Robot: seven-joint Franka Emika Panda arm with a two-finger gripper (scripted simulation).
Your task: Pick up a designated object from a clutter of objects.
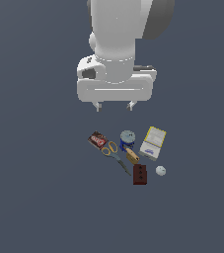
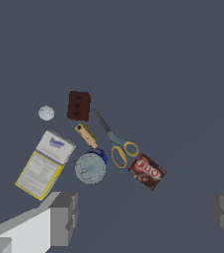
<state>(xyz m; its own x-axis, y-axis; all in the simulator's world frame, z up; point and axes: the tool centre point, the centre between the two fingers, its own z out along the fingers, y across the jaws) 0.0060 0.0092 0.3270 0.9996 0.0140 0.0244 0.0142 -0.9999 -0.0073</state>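
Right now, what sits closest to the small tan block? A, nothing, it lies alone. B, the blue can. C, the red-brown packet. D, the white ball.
B: the small tan block lies right beside the blue can, between it and the dark red block.

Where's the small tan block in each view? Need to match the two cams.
Exterior view: tan block sits mid-clutter, just below the blue can, above the dark red block, by the scissors.
Wrist view: tan block lies between the dark red block and the blue can, beside the scissor blades.
Shared landmark: the blue can, right next to one end of the block in both views.
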